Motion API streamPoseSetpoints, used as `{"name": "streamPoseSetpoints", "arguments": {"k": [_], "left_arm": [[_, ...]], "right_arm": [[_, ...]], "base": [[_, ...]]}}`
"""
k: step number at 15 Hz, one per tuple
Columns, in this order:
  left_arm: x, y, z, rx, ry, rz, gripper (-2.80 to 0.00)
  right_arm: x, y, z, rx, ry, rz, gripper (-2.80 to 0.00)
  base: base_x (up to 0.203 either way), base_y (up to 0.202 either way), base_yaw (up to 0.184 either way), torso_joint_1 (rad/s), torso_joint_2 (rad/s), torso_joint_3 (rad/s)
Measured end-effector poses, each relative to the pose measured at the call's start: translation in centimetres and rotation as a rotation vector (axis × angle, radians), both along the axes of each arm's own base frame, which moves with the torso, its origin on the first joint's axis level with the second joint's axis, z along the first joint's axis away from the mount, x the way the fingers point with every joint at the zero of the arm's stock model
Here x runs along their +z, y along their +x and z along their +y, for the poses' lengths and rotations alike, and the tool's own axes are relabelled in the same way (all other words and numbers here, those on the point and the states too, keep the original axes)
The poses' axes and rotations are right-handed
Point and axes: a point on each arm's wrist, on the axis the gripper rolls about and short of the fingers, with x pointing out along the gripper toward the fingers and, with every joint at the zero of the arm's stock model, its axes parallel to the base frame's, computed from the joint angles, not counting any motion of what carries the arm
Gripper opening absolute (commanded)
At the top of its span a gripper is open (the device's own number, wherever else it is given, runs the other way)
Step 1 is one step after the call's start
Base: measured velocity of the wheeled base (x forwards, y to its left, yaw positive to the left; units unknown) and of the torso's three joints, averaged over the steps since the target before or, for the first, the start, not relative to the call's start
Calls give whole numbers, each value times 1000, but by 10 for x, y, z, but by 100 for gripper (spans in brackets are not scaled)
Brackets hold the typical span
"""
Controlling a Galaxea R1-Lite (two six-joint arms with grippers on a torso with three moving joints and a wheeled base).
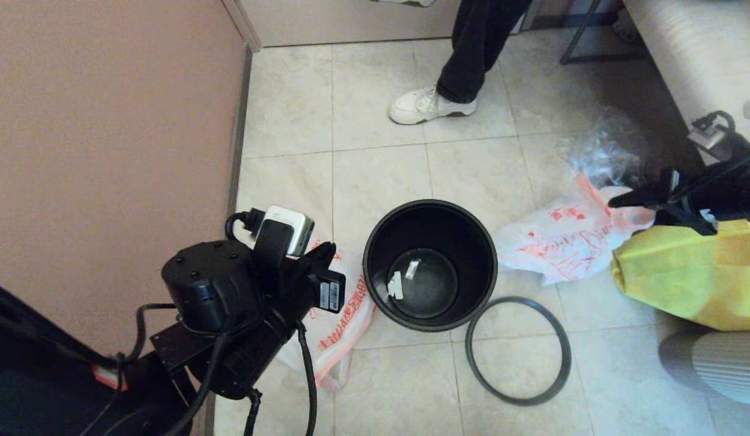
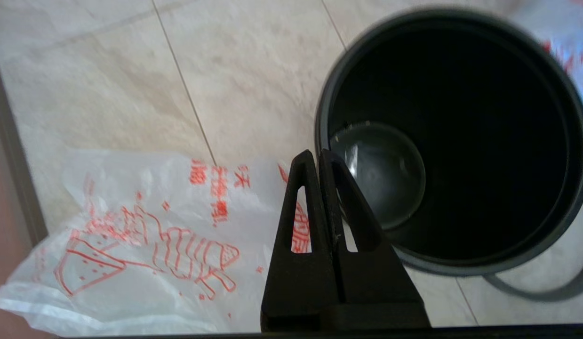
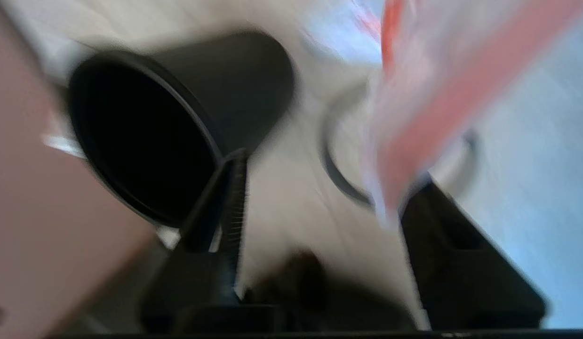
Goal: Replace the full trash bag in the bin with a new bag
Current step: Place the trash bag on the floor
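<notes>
Okay, head view first: we see the bin upright on the tiled floor, unlined, with white scraps on its bottom. Its ring lies flat on the floor just beside it. The new bag lies at the bin's left side, mostly hidden under the left arm. On the bin's right side sits the full bag, its contents not readable here; a clear plastic bag lies behind it and a yellow bag beside it. The right gripper hovers at the full bag's top edge, and contact is hard to call. A bystander's leg and a white shoe are cut off at the top.

Left wrist view: left gripper has its fingers pressed together, nothing between them, hanging over the bin's rim. The new bag lies flat, red print up.

Right wrist view: heavily blurred. Right gripper stands spread wide; a pink-white strip of bag hangs against one finger, not pinched. Bin and ring smear behind.
</notes>
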Motion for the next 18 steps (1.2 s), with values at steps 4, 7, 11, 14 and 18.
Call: {"name": "streamPoseSetpoints", "arguments": {"k": [4,7,11,14,18], "left_arm": [[17,-5,4,0,-24,-35,-280],[27,-6,5,-1,-46,-61,-280],[32,-8,8,2,-58,-76,-280],[30,-3,13,22,-53,-70,-280],[30,12,27,94,-31,-47,-280]], "right_arm": [[-11,-46,15,-98,-183,167,0],[-24,-63,21,-232,-374,287,0],[-20,-92,40,-225,-459,259,-280],[-29,-124,48,-200,-497,263,-280],[-31,-173,44,-234,-461,216,-280]], "base": [[0,0,0,0,0,0],[0,0,0,0,0,0],[0,0,0,0,0,0],[0,0,0,0,0,0],[0,0,0,0,0,0]]}}
